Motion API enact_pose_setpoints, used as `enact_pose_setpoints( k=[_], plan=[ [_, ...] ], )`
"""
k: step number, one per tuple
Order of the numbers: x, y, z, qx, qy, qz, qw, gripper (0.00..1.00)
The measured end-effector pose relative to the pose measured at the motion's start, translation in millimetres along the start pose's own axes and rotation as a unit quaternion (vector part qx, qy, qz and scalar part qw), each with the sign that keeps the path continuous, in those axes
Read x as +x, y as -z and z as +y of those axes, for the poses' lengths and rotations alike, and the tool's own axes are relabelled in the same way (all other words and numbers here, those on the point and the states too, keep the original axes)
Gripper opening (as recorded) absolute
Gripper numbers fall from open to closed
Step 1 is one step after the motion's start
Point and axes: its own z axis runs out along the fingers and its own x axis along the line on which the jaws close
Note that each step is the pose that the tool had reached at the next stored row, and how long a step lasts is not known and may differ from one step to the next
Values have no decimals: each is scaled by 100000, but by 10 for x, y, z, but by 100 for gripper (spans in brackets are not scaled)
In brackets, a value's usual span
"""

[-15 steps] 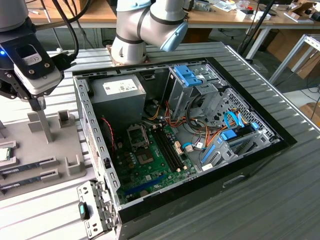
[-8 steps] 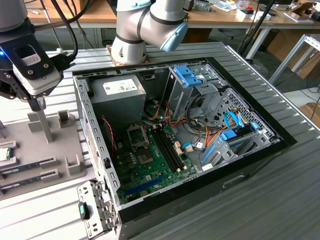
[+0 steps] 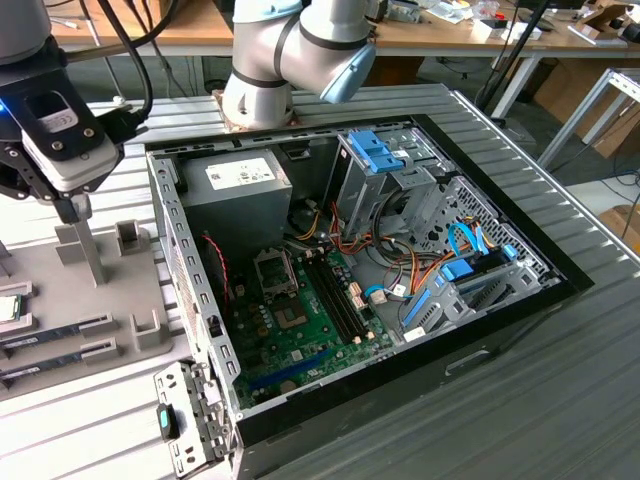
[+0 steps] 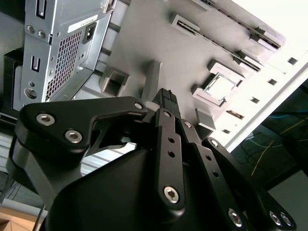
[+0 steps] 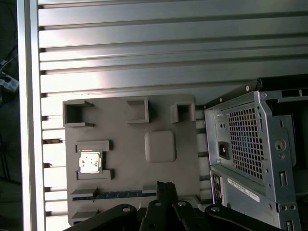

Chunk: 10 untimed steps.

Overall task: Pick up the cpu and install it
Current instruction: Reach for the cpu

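The cpu (image 3: pixel 8 308) is a small silvery square with a thin green rim, lying flat in a recess of the grey parts tray (image 3: pixel 120 290) at the exterior view's left. Both wrist views show the cpu (image 4: pixel 219 86) (image 5: pixel 90 161) from above, seated between low grey walls. My gripper (image 3: pixel 73 208) hangs above the tray, over a tall grey post (image 3: pixel 85 250) and off to one side of the cpu. Its black fingers (image 4: pixel 166 96) meet at the tip and hold nothing. The gripper (image 5: pixel 163 185) tip points down at the tray.
The open computer case (image 3: pixel 190 290) stands beside the tray, with a green motherboard (image 3: pixel 300 330), a metal-framed socket (image 3: pixel 275 270) and a grey power-supply box (image 3: pixel 235 190). Dark memory sticks (image 3: pixel 55 335) lie in tray slots. The ribbed metal table (image 5: pixel 144 53) stretches around.
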Motion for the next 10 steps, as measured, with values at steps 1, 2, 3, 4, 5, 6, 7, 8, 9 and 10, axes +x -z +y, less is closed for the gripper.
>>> enact_pose_setpoints(
  k=[1,2,3,4,5,6,7,8,9,10],
  plan=[
    [2,-1,0,-1,2,-1,100000,11],
    [8,-3,-1,-1,1,-3,100000,11],
    [12,-4,-1,-1,2,1,100000,11],
    [13,-4,-1,0,1,2,100000,11],
    [14,-5,-1,1,2,-1,100000,11],
    [16,-6,-2,-1,2,-2,100000,11],
    [17,-7,-2,-3,0,-3,100000,11],
    [20,-7,-2,1,-1,0,100000,11],
    [23,-7,-2,1,-3,-1,100000,11],
    [26,-8,-2,3,-2,0,100000,11]
  ],
)
